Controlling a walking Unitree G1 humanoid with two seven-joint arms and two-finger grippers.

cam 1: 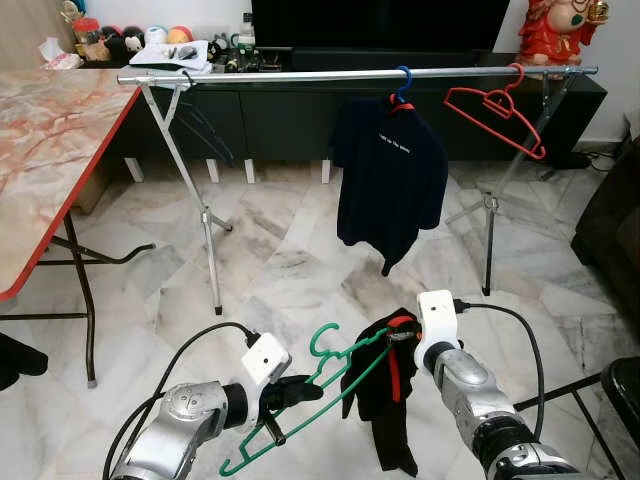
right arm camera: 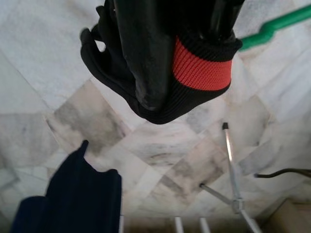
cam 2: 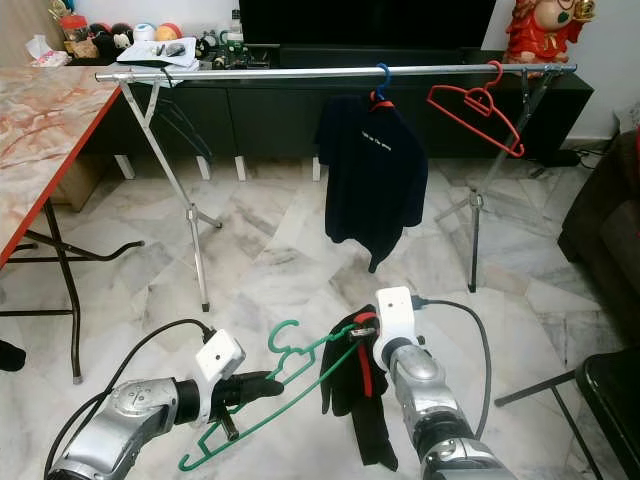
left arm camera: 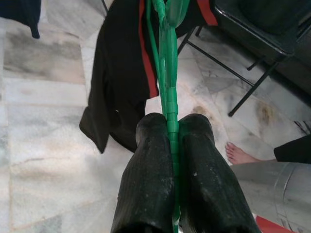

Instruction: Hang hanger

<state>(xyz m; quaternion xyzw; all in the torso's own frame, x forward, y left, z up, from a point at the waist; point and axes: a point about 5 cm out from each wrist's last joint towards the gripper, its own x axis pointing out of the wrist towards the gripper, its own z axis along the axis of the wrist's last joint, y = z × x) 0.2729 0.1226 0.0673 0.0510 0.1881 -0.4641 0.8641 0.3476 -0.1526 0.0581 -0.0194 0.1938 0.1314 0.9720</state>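
While the green hanger (cam 1: 318, 388) hangs low in the centre of the frame, tilted from lower left up to its hook, the left tool (cam 1: 290, 392) is clenched on its wire, both black fingers (left arm camera: 150, 184) pressed against the green plastic. A black garment with red trim (cam 1: 385, 400) drapes off the hanger's right end, and the right tool (cam 1: 400, 338) sits at the garment's collar; whether its fingers are closed cannot be told, as the cloth covers them. Beyond, across the upper frame, runs a metal clothes rail (cam 1: 350, 75) on folding legs, carrying a dark navy shirt (cam 1: 392, 185) on a blue hanger and, near its right end, a bare red hanger (cam 1: 500, 115). A marble-patterned tabletop (cam 1: 45, 150) with a red edge fills the upper left. A marble floor (cam 1: 270, 270) lies under everything.
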